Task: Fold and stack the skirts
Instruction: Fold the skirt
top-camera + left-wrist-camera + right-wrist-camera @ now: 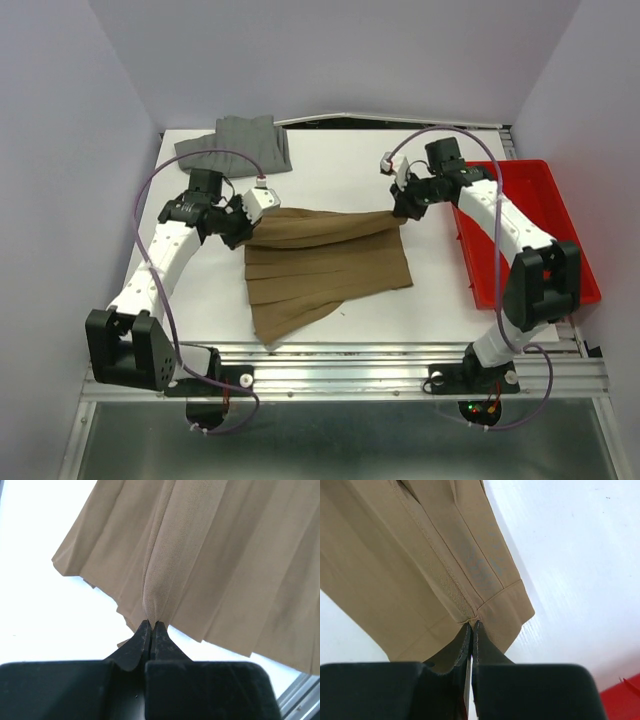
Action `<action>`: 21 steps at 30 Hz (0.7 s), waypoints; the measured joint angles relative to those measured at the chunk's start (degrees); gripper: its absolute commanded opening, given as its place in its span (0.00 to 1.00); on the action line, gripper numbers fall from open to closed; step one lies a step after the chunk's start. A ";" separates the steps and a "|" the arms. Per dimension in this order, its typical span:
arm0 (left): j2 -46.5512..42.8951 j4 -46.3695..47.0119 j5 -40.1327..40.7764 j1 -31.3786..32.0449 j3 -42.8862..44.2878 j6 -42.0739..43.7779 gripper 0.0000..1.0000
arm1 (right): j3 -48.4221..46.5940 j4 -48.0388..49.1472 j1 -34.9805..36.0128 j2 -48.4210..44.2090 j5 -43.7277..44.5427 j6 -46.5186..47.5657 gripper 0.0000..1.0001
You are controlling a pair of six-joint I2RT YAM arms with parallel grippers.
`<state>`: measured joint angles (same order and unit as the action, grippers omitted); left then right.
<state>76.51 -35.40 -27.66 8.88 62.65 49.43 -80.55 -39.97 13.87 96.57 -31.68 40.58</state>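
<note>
Across the middle of the white counter (330, 175) the tan-brown skirt (325, 265) lies spread, a fold across its middle drawn taut between the two arms. The left arm rises from its base, leans toward the far side and bends its wrist inward, so the left pincer (250, 226) points right at a spot partway along the skirt's left edge. The right arm reaches up past the red tray (560, 200) and turns its wrist inward too, bringing the right pincer (402, 208) to a spot partway along the right edge. Both pincers are clamped on the cloth, jaws pressed together with only fabric between.

The skirt's long axis runs left to right, and its pleats run the same way, fanning wider toward the left side. The near-left corner trails toward the front edge of the counter.

Only the overhead view shows the grey skirt (235, 145), bunched at the far-left corner of the counter, well apart from the tan one. The left wrist view shows the pleats gathered into a pinch at the tips. The right wrist view shows a stitched band at the gripped edge (probably the waist).
</note>
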 measured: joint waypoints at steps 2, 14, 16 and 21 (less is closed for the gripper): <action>-2.58 -3.06 -0.63 0.04 0.04 1.49 0.00 | 1.79 -0.81 0.09 -2.91 -0.04 0.66 0.01; -6.86 -9.42 0.04 9.31 -14.16 6.01 0.00 | 22.32 1.40 4.68 -6.21 2.54 3.04 0.01; -5.31 -9.09 0.79 9.68 -15.26 5.95 0.00 | 23.06 1.49 5.20 -5.84 2.73 3.10 0.01; -1.68 -5.20 2.82 9.86 -15.72 4.44 0.00 | 23.08 2.05 5.68 -5.84 2.86 3.10 0.01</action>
<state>74.83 -40.60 -24.84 18.74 46.94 53.87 -57.47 -37.91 19.55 90.74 -28.82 43.68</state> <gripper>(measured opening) 0.033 0.029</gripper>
